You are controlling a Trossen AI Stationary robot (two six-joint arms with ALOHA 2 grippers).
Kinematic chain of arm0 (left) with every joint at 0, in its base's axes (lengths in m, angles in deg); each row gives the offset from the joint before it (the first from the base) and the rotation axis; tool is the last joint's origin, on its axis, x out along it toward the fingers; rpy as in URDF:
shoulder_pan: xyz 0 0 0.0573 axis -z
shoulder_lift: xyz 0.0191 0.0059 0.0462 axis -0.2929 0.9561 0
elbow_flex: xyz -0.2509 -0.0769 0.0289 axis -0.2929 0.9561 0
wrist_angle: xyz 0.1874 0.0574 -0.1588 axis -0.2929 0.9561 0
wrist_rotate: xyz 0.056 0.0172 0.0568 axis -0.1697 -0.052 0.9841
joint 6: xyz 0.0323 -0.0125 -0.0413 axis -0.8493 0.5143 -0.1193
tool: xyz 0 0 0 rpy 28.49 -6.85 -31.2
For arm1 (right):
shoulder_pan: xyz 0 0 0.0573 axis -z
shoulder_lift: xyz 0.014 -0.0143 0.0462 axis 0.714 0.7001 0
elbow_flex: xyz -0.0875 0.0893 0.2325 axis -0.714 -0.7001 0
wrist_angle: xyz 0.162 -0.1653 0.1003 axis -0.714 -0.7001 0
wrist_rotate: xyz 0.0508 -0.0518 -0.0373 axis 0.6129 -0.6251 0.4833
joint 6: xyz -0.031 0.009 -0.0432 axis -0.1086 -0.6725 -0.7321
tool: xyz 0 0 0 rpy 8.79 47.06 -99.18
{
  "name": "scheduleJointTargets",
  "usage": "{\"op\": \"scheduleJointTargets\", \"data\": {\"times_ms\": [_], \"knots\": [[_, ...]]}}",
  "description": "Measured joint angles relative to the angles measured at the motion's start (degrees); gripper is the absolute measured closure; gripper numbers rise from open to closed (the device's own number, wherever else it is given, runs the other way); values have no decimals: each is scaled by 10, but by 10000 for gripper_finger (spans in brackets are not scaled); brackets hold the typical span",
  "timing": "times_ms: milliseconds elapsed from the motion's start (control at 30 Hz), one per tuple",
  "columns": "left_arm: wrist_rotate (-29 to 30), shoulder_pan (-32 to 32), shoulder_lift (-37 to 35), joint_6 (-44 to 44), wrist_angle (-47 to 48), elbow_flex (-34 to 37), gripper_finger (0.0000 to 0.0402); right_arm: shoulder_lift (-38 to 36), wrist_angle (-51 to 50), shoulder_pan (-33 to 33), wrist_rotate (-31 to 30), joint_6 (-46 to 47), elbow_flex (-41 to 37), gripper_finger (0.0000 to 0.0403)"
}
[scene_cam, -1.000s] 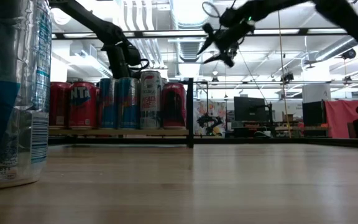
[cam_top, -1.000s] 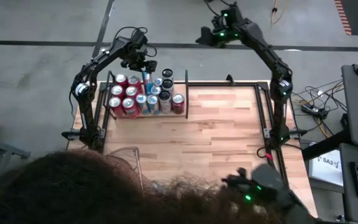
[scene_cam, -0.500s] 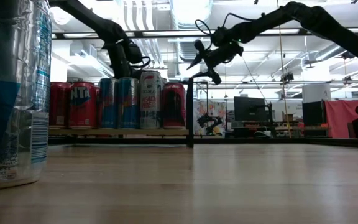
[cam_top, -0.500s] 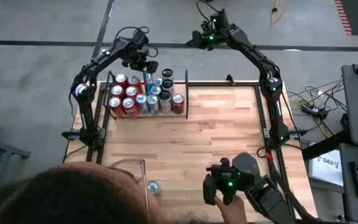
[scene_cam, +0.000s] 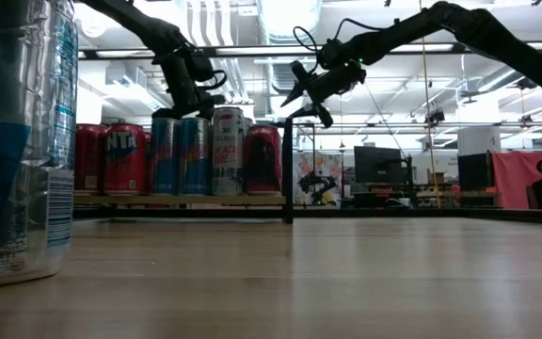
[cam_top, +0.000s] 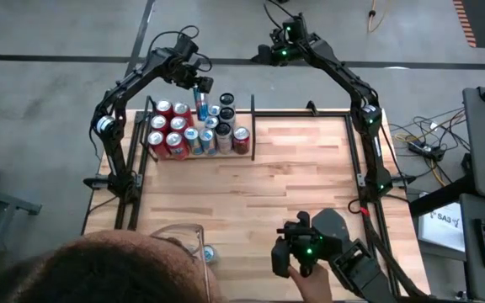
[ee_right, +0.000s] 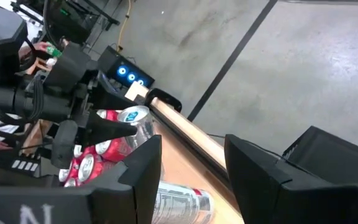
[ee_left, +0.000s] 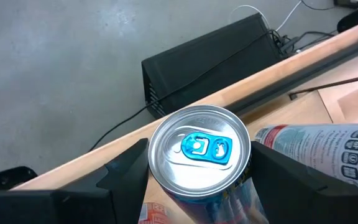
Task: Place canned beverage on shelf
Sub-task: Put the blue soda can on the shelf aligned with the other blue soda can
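Note:
The shelf point(cam_top: 253, 118) is the narrow black-framed bay at the table's far left; its wood plank point(scene_cam: 177, 200) carries several red, blue and white cans point(cam_top: 175, 135) standing upright. My left gripper point(cam_top: 199, 88) hangs over the shelf's far rows, shut on a slim blue can point(ee_left: 199, 149) with a blue pull tab. Other cans hide whether its base rests on the plank. My right gripper point(scene_cam: 301, 92) is open in the air beyond the table's far edge, to the right of the shelf, with nothing between its fingers point(ee_right: 138, 168). My left gripper pinches the blue can between its two fingers, one on each side of the upper wall just under the rim point(ee_left: 244, 177). The fingers come steeply from above. The can stands upright in the hold, its top facing up.
A white Celsius can point(ee_left: 328, 149) stands right beside the held one. Another can point(cam_top: 207, 252) stands alone near the front left edge, filling the left of the low view point(scene_cam: 17, 141). A person leans over the near edge, a hand on a black device point(cam_top: 306, 252).
My right gripper has come down and toward the table's left, closer to the shelf, then kept still. My left gripper has risen a little above the shelf's cans with the blue can between its fingers. A black device in a hand has come into fuller view at the near right.

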Motion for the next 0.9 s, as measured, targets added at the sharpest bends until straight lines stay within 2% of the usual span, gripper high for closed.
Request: {"op": "scheduleJointTargets", "data": {"times_ms": [500,800,900], "knots": [[0,5,-29,-57,-11,0,167,0,2,-2,-1,-10,0,241],[0,5,-92,-56,-15,0,167,-1,20,-3,0,-10,0,241],[0,6,-121,-54,-33,0,167,-3,54,-5,21,-7,0,241]]}}
